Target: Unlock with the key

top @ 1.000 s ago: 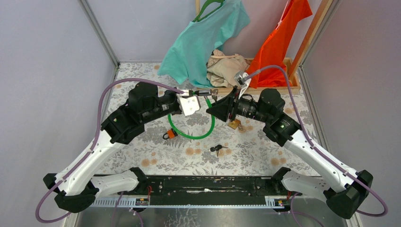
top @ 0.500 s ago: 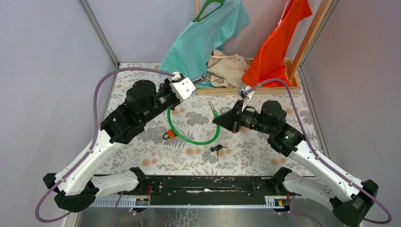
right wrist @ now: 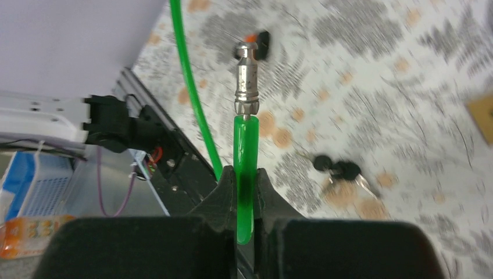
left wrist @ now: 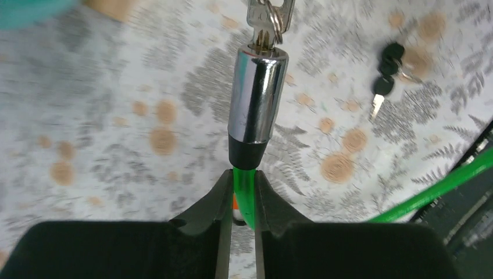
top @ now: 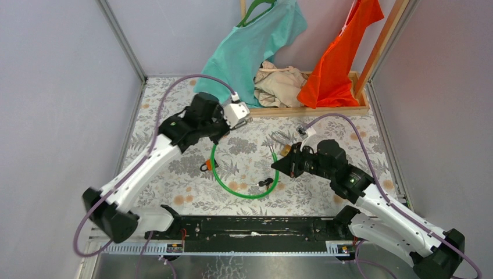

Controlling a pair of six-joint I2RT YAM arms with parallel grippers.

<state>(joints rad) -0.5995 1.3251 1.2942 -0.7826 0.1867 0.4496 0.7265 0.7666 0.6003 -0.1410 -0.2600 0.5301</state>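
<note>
Cable point(top: 213, 163) ends sit apart. Left gripper point(left wrist: 243, 180) clamps the lock point(left wrist: 257, 99) end, key point(left wrist: 268, 11) inserted. Right gripper point(right wrist: 245, 174) clamps the pin point(right wrist: 246, 81) end.

1 camera looks down from above and behind the arms point(top: 148, 164) over the whole table point(top: 192, 186). 2 wrist cameras face that table close up; all 3 share the green cable point(top: 239, 195) and loose keys point(top: 266, 183).

Sheathed in smooth white shells along left arm point(top: 136, 174) and right arm point(top: 386, 210), with bulky black joint housings and black bases. Looped over by a lilac cable point(top: 197, 75) apiece. Dotted with a small green lamp point(top: 174, 123) on each. Tipped with matte black, tapering fingers point(left wrist: 212, 203).
</note>
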